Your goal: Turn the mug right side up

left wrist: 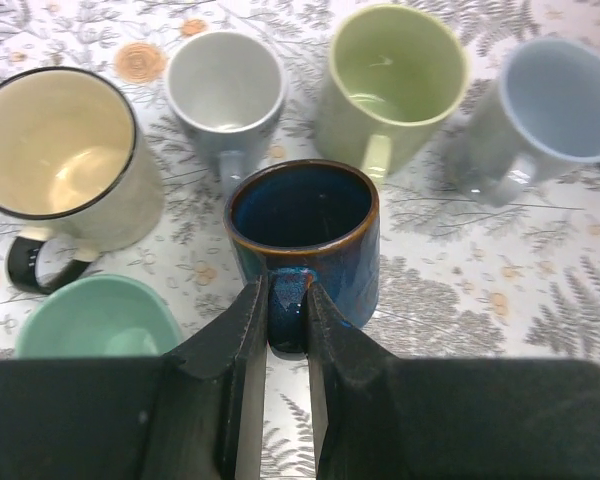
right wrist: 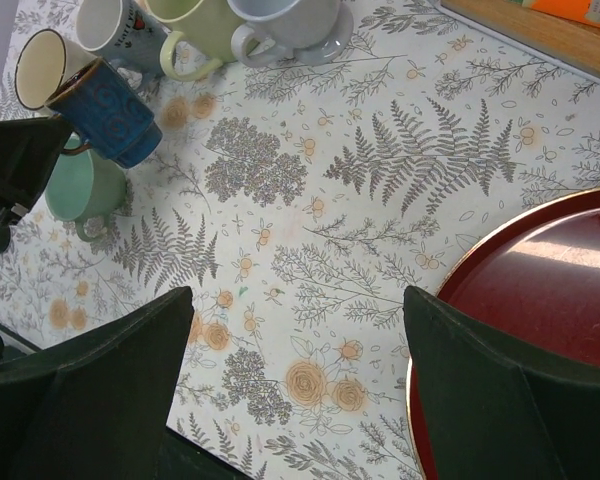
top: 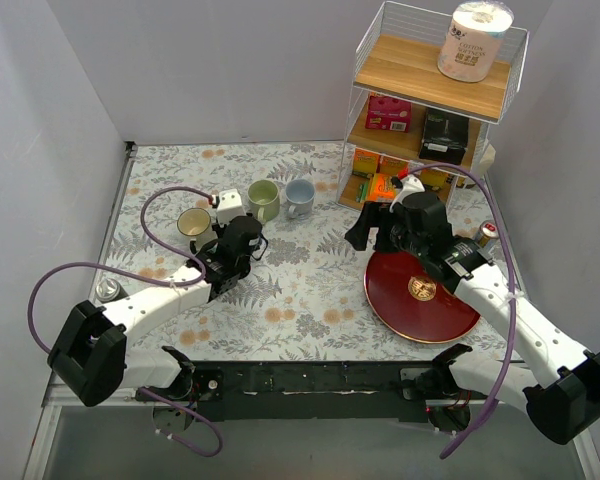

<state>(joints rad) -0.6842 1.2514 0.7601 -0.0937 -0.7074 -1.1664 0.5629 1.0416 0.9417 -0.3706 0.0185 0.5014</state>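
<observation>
A dark blue glazed mug [left wrist: 305,235] has its opening facing up, among other mugs at the table's left. My left gripper [left wrist: 288,295] is shut on its handle, fingers pinching it from both sides. In the right wrist view the blue mug [right wrist: 110,105] looks tilted, with its mouth toward the upper left. I cannot tell whether its base touches the cloth. In the top view my left gripper [top: 242,238] covers the mug. My right gripper [right wrist: 295,300] is open and empty above the floral cloth, beside the red plate [right wrist: 540,280].
Round the blue mug stand a cream black-rimmed mug [left wrist: 65,160], a small white mug [left wrist: 225,85], a green mug [left wrist: 390,75], a pale blue mug [left wrist: 555,105] and a mint mug [left wrist: 95,320]. A wire shelf rack [top: 430,90] stands at the back right and a can [top: 108,290] at the left.
</observation>
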